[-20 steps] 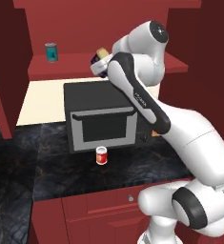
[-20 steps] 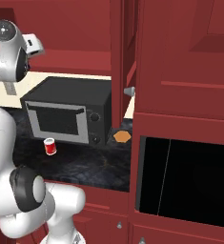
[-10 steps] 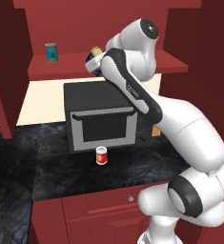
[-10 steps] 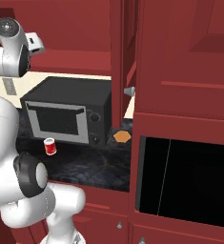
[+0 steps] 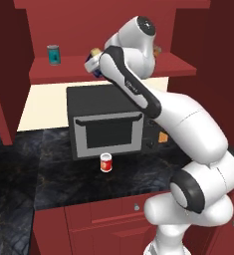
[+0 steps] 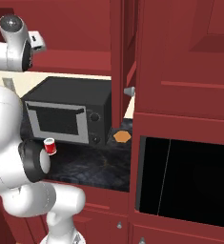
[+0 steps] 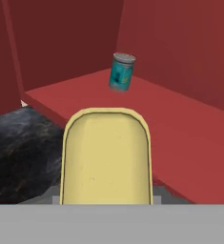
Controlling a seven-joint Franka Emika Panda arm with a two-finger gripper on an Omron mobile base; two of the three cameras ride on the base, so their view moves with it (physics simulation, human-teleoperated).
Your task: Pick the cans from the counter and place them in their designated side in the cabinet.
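Note:
My gripper [image 5: 92,63] is up at the cabinet's shelf [image 5: 63,73], shut on the navy-blue can [image 5: 94,59]. In the hand view that can's yellow face [image 7: 106,157] looms at the bottom centre and hides the fingertips, and it hangs just above the front of the shelf [image 7: 185,128]. The red can with a white band [image 5: 106,162] stands upright on the black counter [image 5: 49,174] in front of the microwave, and it also appears in the right base view [image 6: 49,146].
A teal can [image 5: 53,54] stands on the left part of the shelf, ahead of the hand [image 7: 121,71]. A black-and-grey microwave [image 5: 108,119] sits on the counter under the shelf. A small orange object [image 6: 120,136] lies right of it. Dark red cabinet walls close both sides.
The hand has swung left along the shelf front with the navy-blue can still in it. The red can and the teal can have stayed put.

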